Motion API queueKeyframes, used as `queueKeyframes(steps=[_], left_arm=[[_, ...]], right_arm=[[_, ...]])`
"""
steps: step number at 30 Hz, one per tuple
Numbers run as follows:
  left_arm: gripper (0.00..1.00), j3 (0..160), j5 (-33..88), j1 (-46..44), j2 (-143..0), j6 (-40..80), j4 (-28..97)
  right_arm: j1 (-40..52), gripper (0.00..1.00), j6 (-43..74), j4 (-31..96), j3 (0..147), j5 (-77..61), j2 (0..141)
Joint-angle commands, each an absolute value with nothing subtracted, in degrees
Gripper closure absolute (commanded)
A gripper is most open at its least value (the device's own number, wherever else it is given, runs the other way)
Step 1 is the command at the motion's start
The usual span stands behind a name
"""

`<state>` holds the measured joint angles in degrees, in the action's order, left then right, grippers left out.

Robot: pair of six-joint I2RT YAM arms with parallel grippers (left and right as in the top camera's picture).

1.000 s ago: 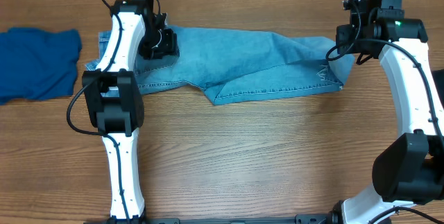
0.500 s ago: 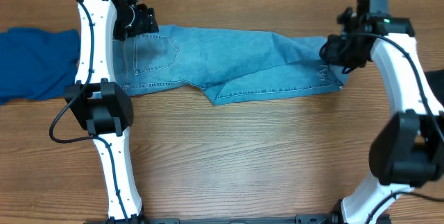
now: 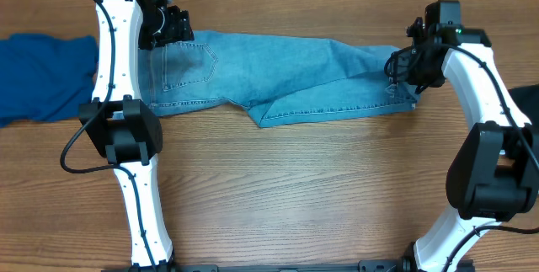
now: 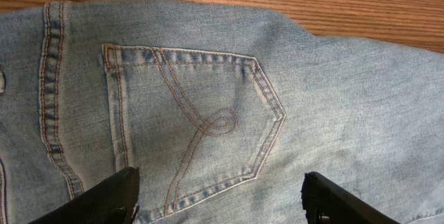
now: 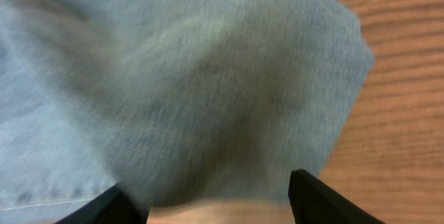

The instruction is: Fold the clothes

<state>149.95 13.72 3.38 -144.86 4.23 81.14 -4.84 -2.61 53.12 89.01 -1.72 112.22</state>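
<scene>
Denim, pale blue: the jeans [image 3: 278, 82] lie flat directly beneath my left gripper [image 3: 173, 26], fingers apart over the back pocket [image 4: 194, 120], and my right gripper [image 3: 407, 66], fingers apart over the leg end [image 3: 394, 97]; limp, fairly heavy cloth, which I judge best pinched at its stitched edges.

the pale-blue denim jeans [image 3: 278, 74] lie flat along the far part of the table, stretched left to right, with the waist end at the left and the leg ends at the right. one leg is folded over the other, and its stitched edge runs as a slanted line along the near side. the back pocket [image 4: 194, 130] faces up, sewn in orange thread with a looped curl, beside the stitched waistband [image 4: 52, 92]. the right end is rumpled. a soft royal-blue garment [image 3: 42, 74] lies crumpled at the far left, near the waist end. a dark navy garment [image 3: 529, 104] shows only at the right edge.
</scene>
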Motion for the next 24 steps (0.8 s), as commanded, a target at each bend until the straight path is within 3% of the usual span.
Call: queueKeyframes(steps=[1, 5, 7, 10, 11, 17, 24], left_arm=[[0.21, 150.87, 13.85, 3.31, -143.87, 3.20, 81.23], [0.21, 150.87, 13.87, 3.31, -143.87, 3.20, 81.21], [0.21, 150.87, 14.09, 3.31, -143.87, 3.20, 81.21], [0.21, 150.87, 14.70, 3.31, -143.87, 3.22, 81.10], [0.21, 150.87, 14.70, 3.29, -143.87, 3.22, 80.99], [0.20, 150.87, 14.70, 3.31, -143.87, 3.40, 81.01], [0.21, 150.87, 15.09, 3.29, -143.87, 3.44, 81.03]], right_arm=[[-4.89, 0.33, -3.20, 47.81, 83.22, 0.01, 111.33], [-4.91, 0.40, -0.71, 43.72, 80.51, 5.72, 111.33], [-4.91, 0.52, -0.43, 42.52, 80.71, 11.44, 111.20], [-4.91, 0.81, -0.45, 39.72, 82.04, 21.54, 111.18], [-4.91, 0.85, -0.84, 38.98, 83.07, 23.46, 111.13], [-4.89, 0.89, -9.41, 38.33, 97.45, 25.47, 111.02], [-5.15, 0.85, -16.23, 35.46, 106.34, 24.25, 111.02]])
